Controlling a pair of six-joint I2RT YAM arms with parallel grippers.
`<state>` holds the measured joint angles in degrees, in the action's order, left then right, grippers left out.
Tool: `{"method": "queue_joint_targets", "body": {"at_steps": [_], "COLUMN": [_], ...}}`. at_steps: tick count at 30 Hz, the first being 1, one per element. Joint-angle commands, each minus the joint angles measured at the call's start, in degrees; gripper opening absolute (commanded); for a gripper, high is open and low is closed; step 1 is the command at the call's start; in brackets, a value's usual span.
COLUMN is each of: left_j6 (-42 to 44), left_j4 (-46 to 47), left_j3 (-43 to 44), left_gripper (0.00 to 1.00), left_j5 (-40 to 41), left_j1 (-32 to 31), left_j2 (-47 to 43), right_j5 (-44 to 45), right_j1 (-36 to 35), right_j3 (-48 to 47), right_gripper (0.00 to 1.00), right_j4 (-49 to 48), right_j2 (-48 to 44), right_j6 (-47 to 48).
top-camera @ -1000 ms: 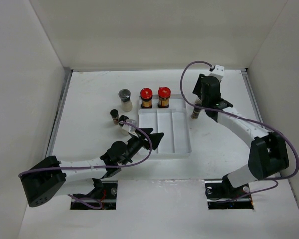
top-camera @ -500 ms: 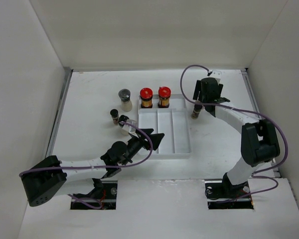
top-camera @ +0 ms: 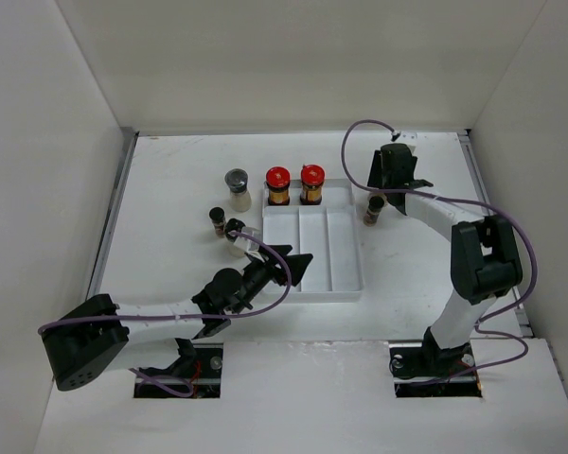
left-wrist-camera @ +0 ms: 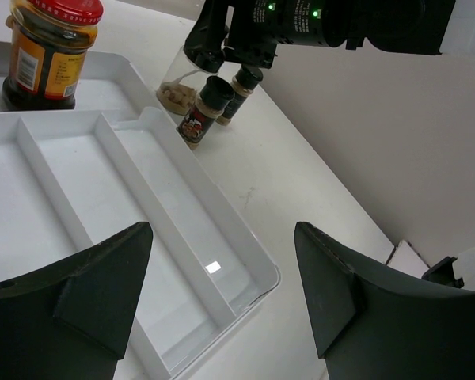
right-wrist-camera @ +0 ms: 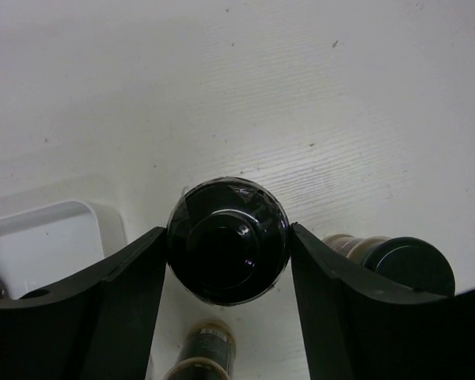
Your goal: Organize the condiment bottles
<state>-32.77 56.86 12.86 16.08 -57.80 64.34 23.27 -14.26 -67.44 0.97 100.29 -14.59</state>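
My right gripper [top-camera: 389, 183] stands past the tray's back right corner, shut on a clear jar with a black cap [right-wrist-camera: 228, 240]; both fingers touch the cap. The jar's clear body shows in the left wrist view [left-wrist-camera: 174, 83]. Slim black-capped spice bottles stand beside it [top-camera: 374, 210] [right-wrist-camera: 400, 263] [left-wrist-camera: 202, 111]. Two red-capped amber jars [top-camera: 278, 185] [top-camera: 312, 183] stand in the tray's back compartment and a grey-lidded whitish jar [top-camera: 237, 187] stands left of the tray's back left corner. Two small black-capped bottles [top-camera: 217, 220] [top-camera: 235, 230] stand left of the tray. My left gripper [top-camera: 296, 265] [left-wrist-camera: 222, 293] is open and empty over the tray's left part.
The white divided tray [top-camera: 360, 284] [left-wrist-camera: 245, 237] lies mid-table with long bare compartments; its corner shows in the right wrist view [right-wrist-camera: 95, 214]. White walls close the table at the back and both sides. Purple cables loop off both arms.
The right arm has swung its elbow toward the back and its wrist has turned, the gripper staying over the jar by the tray's back right corner. The left arm has not moved.
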Motion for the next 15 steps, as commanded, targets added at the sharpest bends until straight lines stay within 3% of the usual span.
{"method": "queue_joint_targets", "body": {"at_steps": [1, 4, 8, 15], "left_j6": [0.1, 0.0, 0.1, 0.0], "left_j4": [3.4, 3.4, 3.4, 3.4], "left_j3": [0.7, 0.7, 0.7, 0.7], "left_gripper": [0.71, 0.71, 0.71, 0.71], "left_j5": [0.1, -0.1, 0.1, 0.0], "left_j1": [0.2, 0.2, 0.3, 0.4], "left_j2": [0.0, -0.2, -0.1, 0.2], "right_j5": [-0.4, 0.5, 2.1, 2.8], "right_j1": [0.0, 0.0, -0.2, -4.6], "right_j3": [-2.6, -2.8, -0.3, -0.9], "right_gripper": [0.63, 0.56, 0.53, 0.51], "right_j4": [-2.0, -2.6, -8.1, -9.3], "right_j2": [0.0, -1.2, -6.8, -12.7], "right_j6": [0.3, 0.0, 1.1, 1.6]}}
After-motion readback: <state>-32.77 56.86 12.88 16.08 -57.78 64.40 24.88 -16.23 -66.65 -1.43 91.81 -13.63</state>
